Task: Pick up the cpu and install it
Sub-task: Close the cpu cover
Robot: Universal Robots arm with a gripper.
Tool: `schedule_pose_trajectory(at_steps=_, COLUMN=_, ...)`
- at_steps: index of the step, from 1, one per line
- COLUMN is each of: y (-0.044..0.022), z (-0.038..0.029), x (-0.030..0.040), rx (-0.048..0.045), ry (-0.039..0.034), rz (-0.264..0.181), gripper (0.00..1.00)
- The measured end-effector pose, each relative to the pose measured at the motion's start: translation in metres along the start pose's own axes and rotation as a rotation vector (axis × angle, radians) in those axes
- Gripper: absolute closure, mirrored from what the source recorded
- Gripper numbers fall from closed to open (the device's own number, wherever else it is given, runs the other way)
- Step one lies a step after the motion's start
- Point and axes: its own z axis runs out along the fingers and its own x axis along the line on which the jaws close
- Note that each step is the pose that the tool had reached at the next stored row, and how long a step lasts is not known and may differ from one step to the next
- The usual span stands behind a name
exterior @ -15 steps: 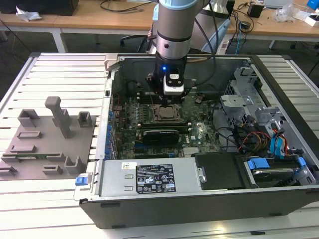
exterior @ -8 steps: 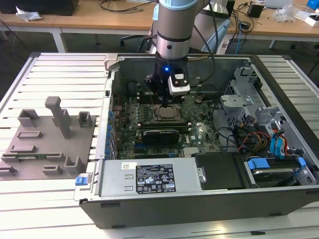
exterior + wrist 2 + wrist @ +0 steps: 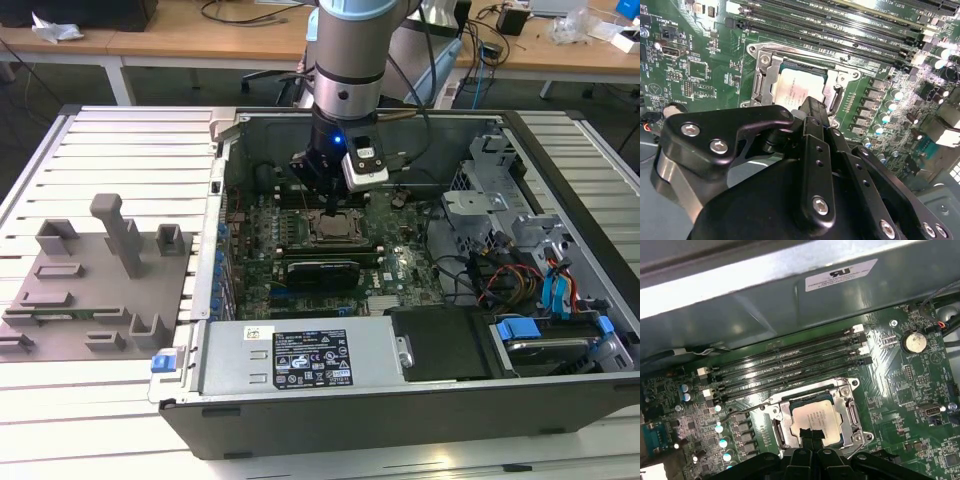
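The cpu lies flat in its socket on the motherboard, a thin square chip with a pale, matt silver top plate carrying faint print. It shows in both wrist views, and in the exterior view it is a small pale square under the arm. One edge of it is hidden behind the gripper's tip. Around it sits the socket frame, a square of stamped bright metal with screw heads at its corners.

The gripper hangs right over the chip. Its two black, flat-sided fingers are drawn together into one dark tip with nothing between them. Whether that tip touches the plate cannot be told. Bolted black links and a rounded body fill the foreground of the second wrist view.

Beside the socket run four long black memory slots, as far as they can be counted, with white latches at their ends. One round silver coin cell sits on the green motherboard, and a row of small cylindrical capacitors stands on the socket's other side.

In the exterior view the grey steel computer case lies open on a slatted metal table, with one long black card just below the socket. Well apart, toward the exterior view's left, rests a grey moulded fixture tray; its left end is cut off.
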Motion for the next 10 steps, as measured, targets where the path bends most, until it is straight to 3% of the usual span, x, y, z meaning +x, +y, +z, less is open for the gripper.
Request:
schedule_pose_trajectory(at_steps=8, y=0.0, z=0.0015, x=-0.0001, rx=0.0017, ry=0.0001, rz=-0.149, gripper=0.89)
schedule_pose_trajectory(at_steps=10, y=0.0, z=0.0015, x=-0.0001, rx=0.0021, ry=0.0001, rz=-0.165, gripper=0.89)
